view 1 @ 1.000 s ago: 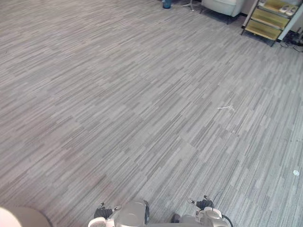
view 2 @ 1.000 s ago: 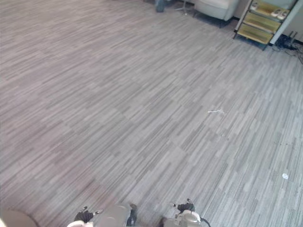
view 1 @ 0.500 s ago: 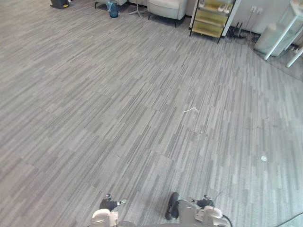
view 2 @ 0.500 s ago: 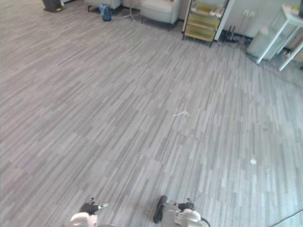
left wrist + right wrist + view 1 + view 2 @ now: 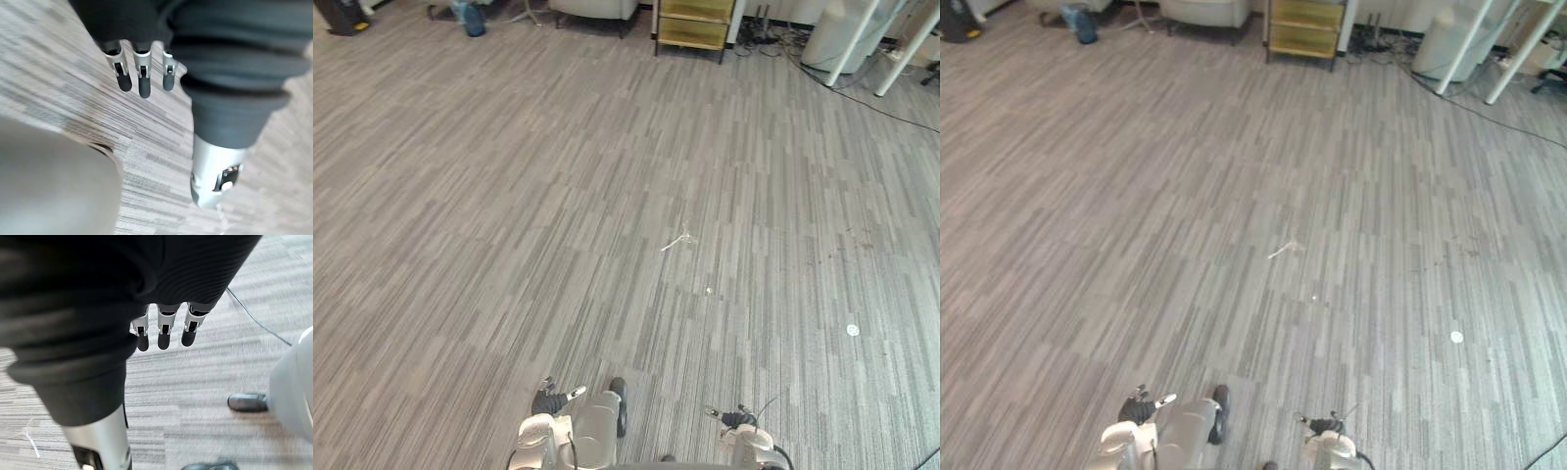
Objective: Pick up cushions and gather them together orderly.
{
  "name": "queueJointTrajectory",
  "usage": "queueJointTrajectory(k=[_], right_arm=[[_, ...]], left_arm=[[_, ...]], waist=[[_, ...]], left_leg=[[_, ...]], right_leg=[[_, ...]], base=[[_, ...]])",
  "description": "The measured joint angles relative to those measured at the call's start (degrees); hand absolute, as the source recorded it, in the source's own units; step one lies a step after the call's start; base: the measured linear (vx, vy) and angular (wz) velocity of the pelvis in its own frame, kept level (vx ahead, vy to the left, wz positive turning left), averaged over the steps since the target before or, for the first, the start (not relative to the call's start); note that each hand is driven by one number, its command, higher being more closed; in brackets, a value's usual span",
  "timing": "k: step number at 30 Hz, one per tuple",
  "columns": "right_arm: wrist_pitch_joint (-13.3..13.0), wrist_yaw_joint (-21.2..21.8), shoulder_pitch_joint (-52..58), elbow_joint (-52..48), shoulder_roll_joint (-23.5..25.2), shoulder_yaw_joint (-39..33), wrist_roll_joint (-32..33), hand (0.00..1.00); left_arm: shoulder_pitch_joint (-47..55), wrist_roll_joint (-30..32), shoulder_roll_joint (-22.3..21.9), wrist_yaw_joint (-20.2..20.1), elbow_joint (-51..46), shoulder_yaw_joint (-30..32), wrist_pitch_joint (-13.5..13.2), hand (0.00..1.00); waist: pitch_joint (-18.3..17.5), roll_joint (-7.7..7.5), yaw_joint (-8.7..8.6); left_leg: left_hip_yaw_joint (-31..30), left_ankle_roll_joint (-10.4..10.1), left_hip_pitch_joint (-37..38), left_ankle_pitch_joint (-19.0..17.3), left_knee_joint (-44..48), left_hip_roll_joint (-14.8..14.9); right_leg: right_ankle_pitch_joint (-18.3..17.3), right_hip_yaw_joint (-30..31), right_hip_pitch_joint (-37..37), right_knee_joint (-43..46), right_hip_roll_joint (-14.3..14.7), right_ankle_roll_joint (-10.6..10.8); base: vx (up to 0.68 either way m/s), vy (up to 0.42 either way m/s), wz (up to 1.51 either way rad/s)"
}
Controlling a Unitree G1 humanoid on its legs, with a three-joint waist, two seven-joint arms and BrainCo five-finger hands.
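No cushion is in sight; grey striped carpet [image 5: 558,196] stretches across both eye views. My left hand [image 5: 142,84] hangs over the carpet with its fingers straight and its thumb [image 5: 215,171] apart, holding nothing. My right hand [image 5: 164,330] likewise hangs above the floor, fingers straight, thumb [image 5: 100,445] to one side, nothing in it.
Along the far wall stand a yellow shelf unit [image 5: 695,22], a pale armchair [image 5: 595,8], a blue bin [image 5: 470,18] and white table legs [image 5: 862,39] with cables [image 5: 862,93] trailing on the floor. A small white scrap [image 5: 678,239] and a white dot [image 5: 852,330] lie on the carpet.
The whole picture has shifted as the camera turned: the far furniture slid into view along the top. A pale rounded shape at the lower left corner one second ago is out of frame.
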Motion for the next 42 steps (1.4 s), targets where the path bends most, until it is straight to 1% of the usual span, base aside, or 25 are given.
queueJointTrajectory(k=[2,4,5,7,8,11,14,16,17,18,20,21,23,24,27,28,30,31,32,34,36,37,39,41,42], right_arm=[[0.0,0.0,1.1,-0.4,0.0,-0.1,-0.2,0.00],[-0.1,0.5,3.2,-2.1,0.1,-0.2,-0.6,0.00],[0.0,0.8,3.7,-3.7,0.2,-0.6,-0.9,0.00],[-0.1,1.1,4.0,-4.6,-0.1,-0.5,-1.3,0.00],[-0.4,1.2,4.0,-5.1,0.0,-0.5,-1.3,0.00],[-0.7,1.4,3.3,-6.5,0.4,-2.4,-1.3,0.00],[-0.5,1.7,2.9,-5.2,-0.6,-2.8,-1.3,0.00],[-0.5,2.2,3.1,-4.1,-1.3,-3.3,-1.0,0.00],[-0.5,2.4,2.7,-4.1,-1.4,-3.3,-1.2,0.00],[-0.5,2.6,2.4,-4.1,-1.9,-3.7,-1.3,0.00],[-0.5,2.6,1.7,-3.7,-3.4,-3.5,-1.5,0.00],[-0.5,2.4,1.3,-3.9,-4.1,-1.6,-1.5,0.00],[-0.4,2.2,1.0,-3.5,-3.7,-1.1,-1.3,0.00],[-0.3,2.1,0.5,-2.6,-2.7,-0.3,-1.1,0.00],[0.0,1.9,-1.0,-1.5,-1.1,0.4,-0.3,0.00],[0.0,1.9,-1.6,-1.4,-1.3,0.4,-0.1,0.00],[-0.1,1.7,-1.9,-1.5,-1.5,0.4,-0.1,0.00],[0.0,1.4,-1.8,-1.4,-1.8,0.7,-0.1,0.00],[0.0,1.1,-1.8,-1.4,-1.2,1.9,-0.1,0.00],[0.0,1.2,-2.2,-1.5,-0.1,2.4,-0.2,0.00],[0.0,1.2,-1.7,-1.8,0.1,2.3,-0.3,0.00],[-0.1,1.3,-0.8,-1.8,0.0,1.9,-0.8,0.00],[-0.1,1.7,1.0,-1.9,0.3,1.9,-1.7,0.00],[0.1,2.5,3.4,-2.6,0.4,1.8,-2.3,0.00],[-0.1,2.6,3.4,-3.4,0.2,1.9,-2.7,0.00]], left_arm=[[0.1,0.1,0.1,-0.1,0.2,-0.2,0.2,0.00],[0.0,0.2,1.0,-0.3,1.2,-2.1,0.4,0.00],[-0.2,0.2,1.7,-0.3,1.9,-3.1,1.0,0.00],[-0.7,0.2,1.5,-0.3,2.4,-3.1,1.5,0.00],[-0.9,0.2,1.4,-0.3,2.5,-3.1,1.4,0.00],[-1.9,0.2,1.5,-0.3,3.7,-3.0,1.5,0.00],[-1.7,0.4,1.4,-0.3,5.8,-3.1,1.5,0.00],[-0.9,0.7,1.5,-0.3,6.0,-3.0,1.3,0.00],[-0.6,1.2,1.3,-0.3,6.4,-3.0,1.3,0.00],[-0.1,1.2,0.8,-0.3,6.6,-2.9,1.3,0.00],[0.1,1.2,-0.6,-0.3,6.7,-0.9,1.5,0.00],[0.4,1.1,-1.5,-0.3,6.1,1.3,1.8,0.00],[0.3,1.3,-1.2,-0.3,5.5,1.0,1.8,0.00],[-0.4,1.3,-0.5,-0.4,4.0,0.3,1.7,0.00],[-0.4,1.3,0.8,-0.5,1.4,-1.8,1.1,0.00],[-0.6,1.3,0.5,-0.5,0.8,-1.9,1.0,0.00],[-0.7,1.2,-0.3,-0.5,0.0,-1.7,0.6,0.00],[-0.6,1.1,-0.6,-0.4,-0.1,-1.7,0.2,0.00],[-0.6,1.1,-0.7,-0.4,-0.1,-1.4,0.0,0.00],[-1.0,1.1,-0.2,-0.5,-0.3,-1.1,0.0,0.00],[-0.9,1.1,-0.1,-0.5,-0.5,-1.2,0.1,0.00],[-0.2,1.3,-0.1,-0.6,-0.4,-1.7,0.2,0.00],[-0.2,1.3,1.9,-1.3,1.1,-4.6,0.4,0.00],[-0.6,2.1,2.9,-1.5,2.4,-5.8,1.5,0.00],[-0.4,2.3,2.8,-1.5,2.4,-5.8,1.7,0.00]], waist=[[-0.1,-0.17,0.37],[0.0,-0.33,-0.39],[0.0,-0.85,-1.33],[0.3,-0.22,-1.97],[0.1,-0.49,-2.45],[0.4,-0.66,-4.03],[0.5,-0.76,-4.76],[0.6,-0.66,-5.56],[-0.1,0.34,-6.13],[-0.5,1.93,-6.14],[-0.9,5.27,-6.19],[0.1,6.71,-5.57],[0.6,6.90,-4.81],[1.6,5.63,-4.09],[2.1,3.50,-3.35],[2.2,3.52,-2.89],[2.5,3.34,-1.18],[2.6,3.69,-0.31],[2.0,3.08,0.11],[2.2,1.72,-0.04],[2.0,1.40,0.17],[1.1,1.39,0.17],[0.1,-0.35,-0.31],[0.2,-0.98,-1.22],[0.2,-0.88,-1.55]], left_leg=[[1.2,0.1,2.8,-2.3,0.0,0.2],[1.1,0.0,8.8,-6.0,-1.7,-0.5],[1.0,0.2,12.8,-7.7,-2.5,-1.4],[0.9,0.2,19.2,-9.0,-5.2,-1.3],[0.7,0.2,23.0,-9.1,-7.6,-1.0],[-0.6,-0.5,29.0,-10.5,-12.5,0.0],[-2.1,-0.8,34.9,-10.6,-16.7,0.0],[-6.0,-2.2,37.7,-11.4,-16.2,-0.2],[-9.2,-2.4,38.2,-11.5,-13.8,1.4],[-10.7,-2.4,37.5,-11.5,-10.7,2.9],[-13.5,-5.6,30.2,-8.5,6.9,5.9],[-13.4,-8.3,21.1,3.3,26.8,8.5],[-11.3,-8.0,16.0,0.2,35.3,10.6],[-8.9,-7.7,10.9,-3.6,39.0,11.0],[-4.1,-5.2,1.4,-8.6,28.7,8.1],[-2.6,-4.8,-0.9,-8.5,17.9,6.0],[-2.2,-5.5,-2.6,-2.6,-1.3,3.1],[-1.8,-5.5,-2.2,5.9,-5.9,2.6],[0.0,-2.6,-1.4,8.4,-5.8,1.8],[1.2,0.5,-1.9,6.0,-1.9,1.6],[2.6,1.7,0.0,3.2,1.0,1.9],[2.3,0.9,3.7,-0.1,-0.9,1.6],[1.5,0.6,8.6,-3.0,-3.4,-0.5],[0.9,0.7,15.6,-4.9,-6.5,-2.4],[0.9,0.7,18.0,-5.3,-7.9,-2.4]], right_leg=[[-0.7,0.0,-1.6,8.2,-0.7,1.2],[1.7,-0.8,-11.0,33.2,-2.8,8.2],[2.2,-1.9,-16.0,45.9,-4.9,9.1],[0.6,-5.6,-21.0,53.3,-7.0,6.4],[-0.6,-8.9,-24.0,52.1,-7.9,4.4],[-0.9,-14.2,-30.7,38.6,-7.5,2.8],[8.0,-11.8,-31.6,9.2,-3.8,2.3],[12.5,-8.7,-31.4,7.5,-3.2,0.5],[15.3,-8.9,-31.7,12.1,-3.0,-1.4],[13.7,-10.0,-31.7,14.5,-2.3,-2.0],[8.5,-13.5,-29.2,16.5,-0.2,-3.1],[5.1,-13.5,-24.1,15.0,2.5,-4.2],[3.8,-13.5,-20.3,13.4,3.8,-4.9],[2.9,-13.5,-15.1,10.7,4.0,-5.1],[2.9,-13.1,-5.7,2.7,3.3,-5.1],[2.8,-12.5,-3.1,0.1,2.8,-5.0],[0.9,-11.2,0.2,-2.5,1.3,-1.7],[0.1,-10.2,2.4,-3.9,1.0,-0.6],[-0.7,-9.0,3.5,-4.0,0.0,0.6],[1.5,-7.6,3.7,-3.2,-1.5,2.2],[3.9,-6.4,3.8,2.5,-2.2,3.5],[4.4,-5.9,1.7,11.4,-2.7,4.6],[7.5,-4.7,-6.0,31.8,-5.9,9.3],[6.9,-3.9,-15.2,51.1,-8.8,7.0],[5.8,-4.6,-18.0,53.5,-9.0,5.7]], base=[[0.49,0.141,-0.40],[0.51,0.139,-0.24],[0.52,0.104,0.03],[0.51,0.060,0.06],[0.58,0.033,0.13],[0.51,-0.012,0.27],[0.58,-0.110,0.31],[0.57,-0.191,0.73],[0.67,-0.255,0.77],[0.82,-0.315,0.61],[0.68,-0.257,0.34],[0.65,-0.213,0.09],[0.57,-0.143,-0.05],[0.61,-0.128,0.03],[0.61,-0.107,0.01],[0.52,0.038,-0.25],[0.64,0.143,-0.42],[0.55,0.172,-0.43],[0.61,0.176,-0.29],[0.61,0.179,-0.11],[0.52,0.197,-0.02],[0.48,0.209,0.06],[0.46,0.149,0.26],[0.49,0.093,0.20],[0.41,0.059,0.04]])
